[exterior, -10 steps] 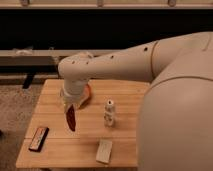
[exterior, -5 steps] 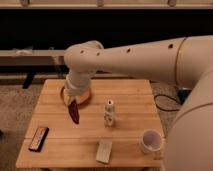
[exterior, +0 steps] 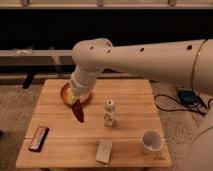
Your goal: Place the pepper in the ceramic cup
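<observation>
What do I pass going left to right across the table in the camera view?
black-and-red device → pepper, held by the gripper with fingers shut, at the orange bowl's near rim → white bottle → ceramic cup. I left out the flat tan piece because it overlaps the bottle's column.

Tool (exterior: 76, 101) gripping pepper (exterior: 78, 112) hangs above table (exterior: 131, 96), left — ceramic cup (exterior: 151, 141) at front right

high view down on table (exterior: 131, 134), end effector (exterior: 76, 101) centre-left

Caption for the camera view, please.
Gripper beside the orange bowl holds the pepper hanging; cup stands at the table's near-right corner.
</observation>
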You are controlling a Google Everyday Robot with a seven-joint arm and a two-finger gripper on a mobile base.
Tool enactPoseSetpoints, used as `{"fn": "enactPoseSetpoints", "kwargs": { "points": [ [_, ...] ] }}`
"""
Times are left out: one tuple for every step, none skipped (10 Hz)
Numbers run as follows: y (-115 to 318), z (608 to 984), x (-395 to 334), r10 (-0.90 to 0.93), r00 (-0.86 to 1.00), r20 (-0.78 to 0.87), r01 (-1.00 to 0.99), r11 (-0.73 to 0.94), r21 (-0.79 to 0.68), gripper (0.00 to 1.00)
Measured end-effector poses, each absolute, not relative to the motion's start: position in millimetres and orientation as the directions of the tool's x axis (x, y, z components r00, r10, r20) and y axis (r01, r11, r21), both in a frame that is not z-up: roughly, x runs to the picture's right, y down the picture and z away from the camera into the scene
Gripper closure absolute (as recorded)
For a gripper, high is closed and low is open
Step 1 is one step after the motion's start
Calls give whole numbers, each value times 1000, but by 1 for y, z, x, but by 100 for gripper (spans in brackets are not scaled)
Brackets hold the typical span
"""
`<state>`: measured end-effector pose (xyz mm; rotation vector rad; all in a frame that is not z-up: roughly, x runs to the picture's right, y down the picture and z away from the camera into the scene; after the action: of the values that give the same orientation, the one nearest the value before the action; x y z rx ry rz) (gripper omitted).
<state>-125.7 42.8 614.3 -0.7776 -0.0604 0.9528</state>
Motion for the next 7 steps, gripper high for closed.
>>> {"fn": "enactPoseSetpoints", "kwargs": {
  "points": [
    [41,612,-121,748,609,-265,-697,345,-628,100],
    [39,611,-115,751,608,-258,-696,347,-629,100],
    [37,610,-106,756,602,-256,-699,344,-627,100],
    [37,608,-96,763,594,-255,-704,340,-623,100],
    [38,606,-76,776,576,-258,-718,328,-614,100],
    [39,606,-58,790,554,-265,-734,312,-604,100],
    [41,608,-38,806,524,-274,-754,290,-590,100]
  ]
}}
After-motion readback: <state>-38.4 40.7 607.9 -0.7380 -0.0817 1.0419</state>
